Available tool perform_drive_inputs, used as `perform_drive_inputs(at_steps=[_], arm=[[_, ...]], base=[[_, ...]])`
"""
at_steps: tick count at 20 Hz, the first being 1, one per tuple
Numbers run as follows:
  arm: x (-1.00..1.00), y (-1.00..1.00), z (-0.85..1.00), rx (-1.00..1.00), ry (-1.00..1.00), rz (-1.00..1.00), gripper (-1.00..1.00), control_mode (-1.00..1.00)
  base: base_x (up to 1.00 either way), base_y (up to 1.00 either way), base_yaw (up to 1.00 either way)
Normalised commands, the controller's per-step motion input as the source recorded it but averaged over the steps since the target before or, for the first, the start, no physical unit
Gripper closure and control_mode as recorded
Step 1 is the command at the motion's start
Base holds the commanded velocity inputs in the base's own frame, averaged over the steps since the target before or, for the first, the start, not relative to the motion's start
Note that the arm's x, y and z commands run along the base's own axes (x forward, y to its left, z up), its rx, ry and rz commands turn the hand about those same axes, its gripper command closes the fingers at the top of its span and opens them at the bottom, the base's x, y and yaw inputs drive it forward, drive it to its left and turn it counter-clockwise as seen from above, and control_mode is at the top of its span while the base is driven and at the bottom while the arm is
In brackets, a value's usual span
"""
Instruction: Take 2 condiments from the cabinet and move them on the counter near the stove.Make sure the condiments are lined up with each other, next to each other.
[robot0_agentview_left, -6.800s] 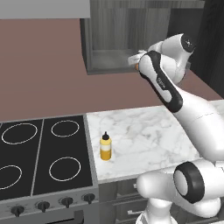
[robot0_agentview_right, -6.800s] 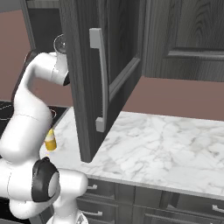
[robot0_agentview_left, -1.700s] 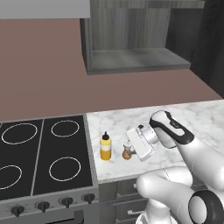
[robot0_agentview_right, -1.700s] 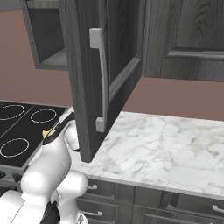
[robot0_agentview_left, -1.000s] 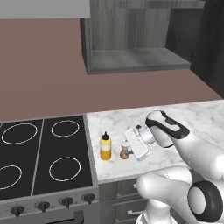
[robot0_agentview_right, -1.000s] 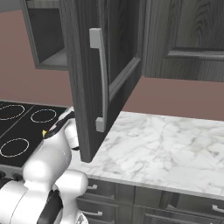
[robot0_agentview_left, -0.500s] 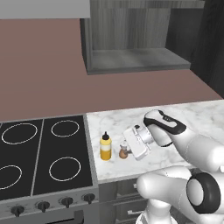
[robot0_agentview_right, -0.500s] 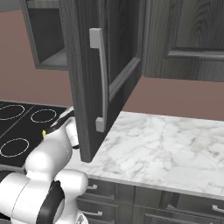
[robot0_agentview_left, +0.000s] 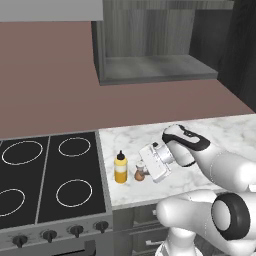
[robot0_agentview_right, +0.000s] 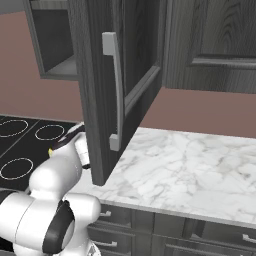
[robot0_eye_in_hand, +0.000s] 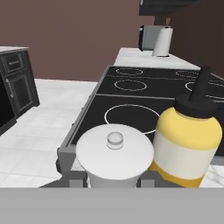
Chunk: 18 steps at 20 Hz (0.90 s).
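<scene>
A black stove (robot0_agentview_left: 45, 180) sits left of a white marble worktop (robot0_agentview_left: 220, 135), below an open dark cabinet (robot0_agentview_left: 150, 45). Near the stove edge stands an upright yellow squeeze bottle (robot0_agentview_left: 120, 168). Just to its right, directly at the claw (robot0_agentview_left: 143, 171), the small brown shaker (robot0_agentview_left: 139, 173) stands clenched between the fingers.

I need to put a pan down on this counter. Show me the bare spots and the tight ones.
Free: the white marble counter to the right of the open cabinet door, out to its front edge.

Crowded: the strip beside the stove, where the yellow squeeze bottle, the brown shaker and the gripper crowd together.
</scene>
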Motion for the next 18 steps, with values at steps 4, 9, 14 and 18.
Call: perform_drive_inputs(at_steps=[4, 9, 14, 18], arm=[[0.04, 0.04, -0.01, 0.0, 0.0, 0.0, 1.0, -1.0], [0.05, 0.06, -0.04, 0.0, 0.0, 0.0, 1.0, -1.0], [0.06, 0.06, -0.08, 0.0, 0.0, 0.0, 1.0, -1.0], [0.06, 0.02, -0.12, 0.0, 0.0, 0.0, 1.0, -1.0]], base=[[0.0, 0.0, 0.0], [0.0, 0.0, 0.0], [0.0, 0.0, 0.0], [0.0, 0.0, 0.0]])
